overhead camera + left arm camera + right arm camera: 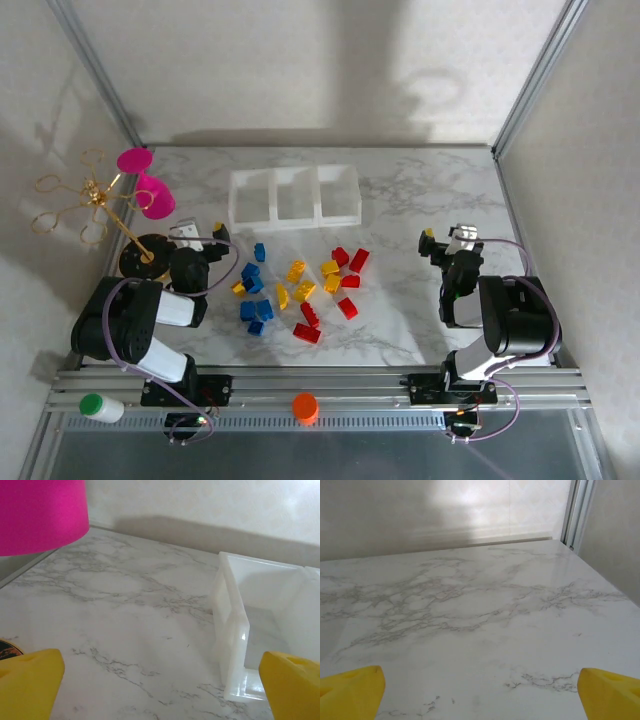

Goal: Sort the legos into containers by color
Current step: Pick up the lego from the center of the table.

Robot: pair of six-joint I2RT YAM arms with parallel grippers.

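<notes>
My left gripper (201,234) and right gripper (447,238) both stand spread wide, empty; the legos (296,270) lie centre-frame, blue bricks (250,276) nearest the left, just to its right.

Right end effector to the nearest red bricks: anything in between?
Nothing. In the top view, the stretch from the open right end effector to the red bricks is bare marble table.
</notes>
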